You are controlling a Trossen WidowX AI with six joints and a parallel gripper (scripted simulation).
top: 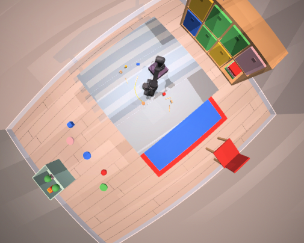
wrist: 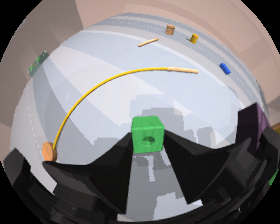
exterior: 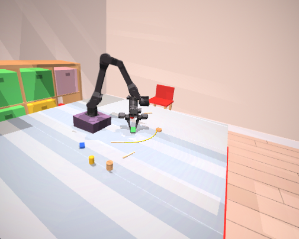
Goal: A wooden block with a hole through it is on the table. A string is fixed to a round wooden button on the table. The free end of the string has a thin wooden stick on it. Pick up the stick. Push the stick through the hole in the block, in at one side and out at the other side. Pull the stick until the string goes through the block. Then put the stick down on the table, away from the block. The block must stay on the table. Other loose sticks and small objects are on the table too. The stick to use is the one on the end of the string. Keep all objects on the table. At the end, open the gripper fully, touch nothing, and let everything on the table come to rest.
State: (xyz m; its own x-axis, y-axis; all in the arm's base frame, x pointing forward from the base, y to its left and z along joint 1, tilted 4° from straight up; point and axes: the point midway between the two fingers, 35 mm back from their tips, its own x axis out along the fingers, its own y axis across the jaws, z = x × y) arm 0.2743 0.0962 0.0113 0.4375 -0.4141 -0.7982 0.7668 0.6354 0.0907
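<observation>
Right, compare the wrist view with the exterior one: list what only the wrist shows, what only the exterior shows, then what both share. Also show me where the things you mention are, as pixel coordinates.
Only wrist: the hole's dark opening in the green block's face.
Only exterior: the red chair (exterior: 164, 93) and the arm's upper links (exterior: 100, 78).
Both: the end effector (exterior: 133, 129) (wrist: 147, 135) shut on the green block (exterior: 133, 129) (wrist: 147, 129), the yellow string (exterior: 147, 140) (wrist: 86, 96), the round wooden button (exterior: 158, 129) (wrist: 49, 151) and the blue block (exterior: 82, 145) (wrist: 225, 69).

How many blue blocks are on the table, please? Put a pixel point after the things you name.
1. The small blue block (top: 138, 64) (exterior: 82, 145) (wrist: 225, 68) lies beyond the free end of the string's stick (exterior: 117, 142) (wrist: 183, 70), near the yellow cylinder (top: 126, 66) (exterior: 91, 160) (wrist: 194, 38). The arm may hide others.
</observation>
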